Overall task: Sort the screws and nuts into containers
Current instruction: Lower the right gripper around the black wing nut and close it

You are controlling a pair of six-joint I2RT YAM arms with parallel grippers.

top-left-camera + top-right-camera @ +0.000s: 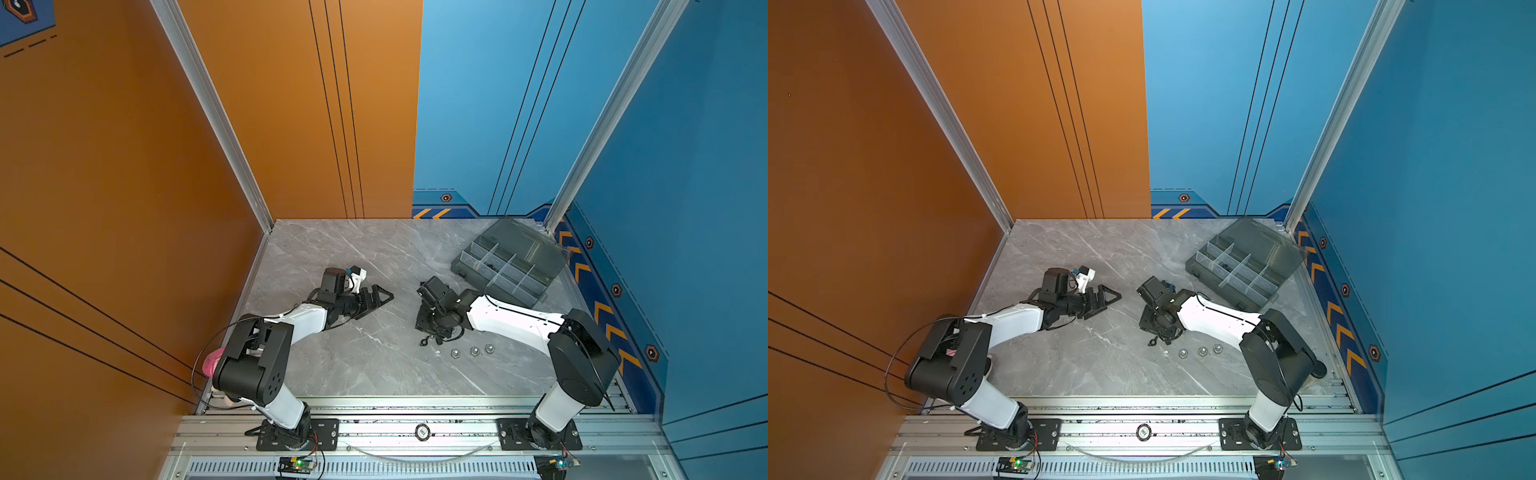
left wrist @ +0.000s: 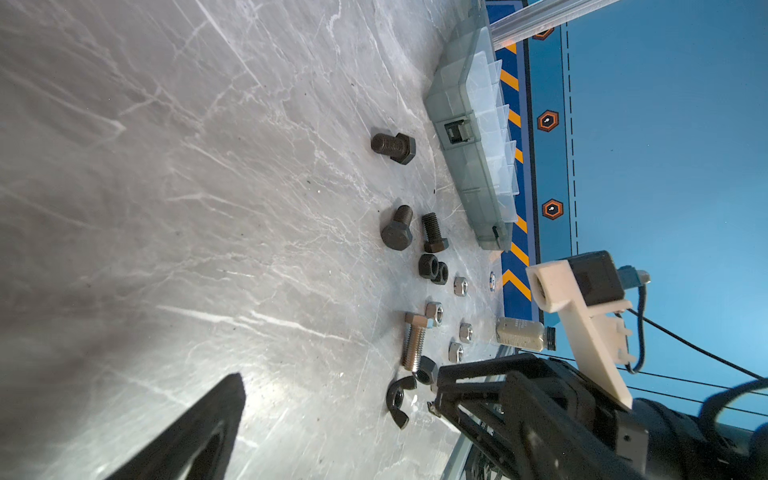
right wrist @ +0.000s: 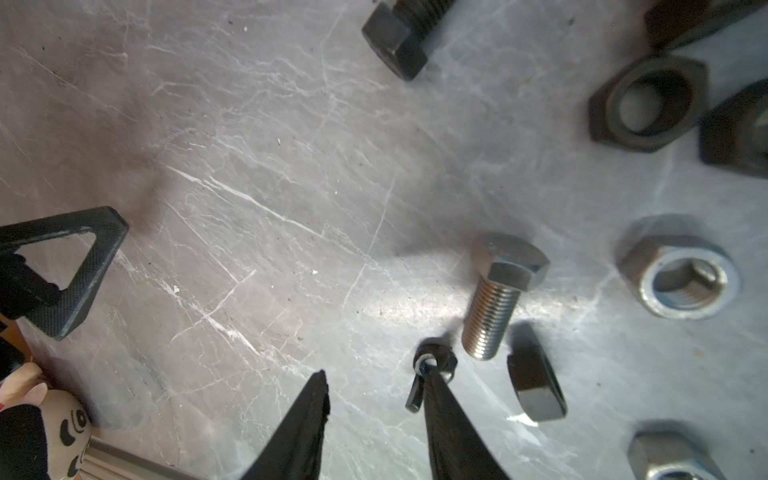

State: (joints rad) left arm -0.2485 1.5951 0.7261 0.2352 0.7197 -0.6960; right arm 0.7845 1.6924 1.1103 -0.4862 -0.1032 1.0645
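Your R gripper (image 3: 376, 386) is low over the marble table (image 1: 353, 249). Jaws are part open w/ bare table between them, nothing gripped. One fingertip (image 3: 444, 415) overlaps the black wing nut (image 3: 434, 360); its ring and one wing show past the tip.

Just beside it is the silver hex bolt (image 3: 494, 299), lying on its side, w/ bright threaded shank and hex head pointing away from the jaws. At the shank end a black hex nut (image 3: 536, 380) stands on edge.

Further out you have:
- a shiny silver hex nut (image 3: 681, 278) flat on the table
- two black hex nuts (image 3: 648, 104) touching each other
- stubby black bolts (image 2: 392, 147) w/ thick hex heads

In both top views three silver nuts (image 1: 473, 351) sit in a row near the R arm.

Organiser box (image 1: 511, 266) is smoky grey w/ pale dividers and lid tilted back. It is at the far right corner, close to some of the loose parts.

L gripper (image 1: 386, 297): jaws are wide open.
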